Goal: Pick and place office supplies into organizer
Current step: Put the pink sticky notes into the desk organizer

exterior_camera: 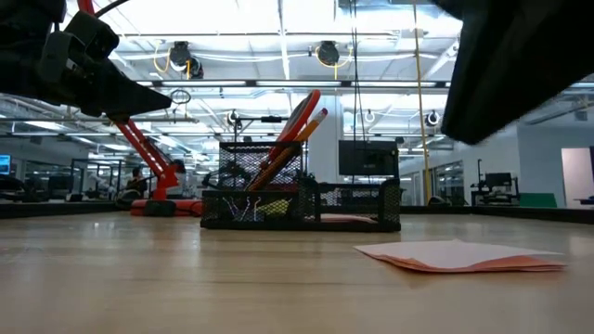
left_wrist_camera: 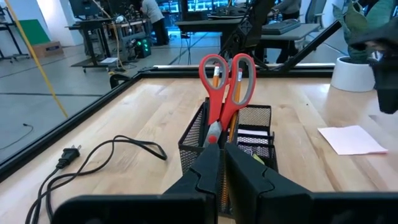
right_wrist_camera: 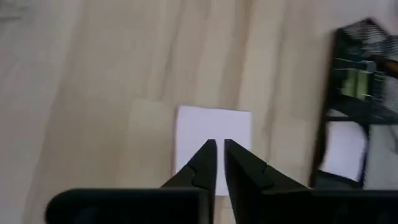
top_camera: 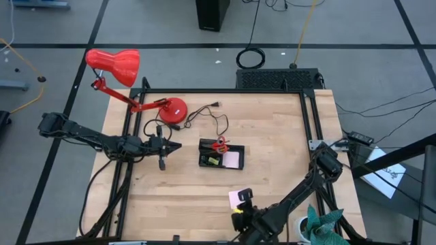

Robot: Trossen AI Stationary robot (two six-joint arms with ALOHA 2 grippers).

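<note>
The black mesh organizer (top_camera: 219, 156) stands mid-table. Red-handled scissors (left_wrist_camera: 227, 87) and orange pencils (exterior_camera: 302, 134) stand upright in it, and a yellow item (top_camera: 213, 161) and pink notes (top_camera: 232, 159) lie in its compartments. A pink sticky-note pad (top_camera: 240, 197) lies flat on the wood toward the near edge. My right gripper (right_wrist_camera: 217, 146) hangs shut above the pad (right_wrist_camera: 214, 127) with nothing between its fingers. My left gripper (top_camera: 174, 145) is shut, level, left of the organizer and pointing at it (left_wrist_camera: 219, 155).
A red desk lamp (top_camera: 129, 78) stands at the far left on its round base (top_camera: 172, 109). Its black cord (top_camera: 211, 117) and plug (left_wrist_camera: 68, 154) lie behind the organizer. A white pot with a plant (top_camera: 315, 228) sits at the near right. Black frame rails (top_camera: 225, 92) border the table.
</note>
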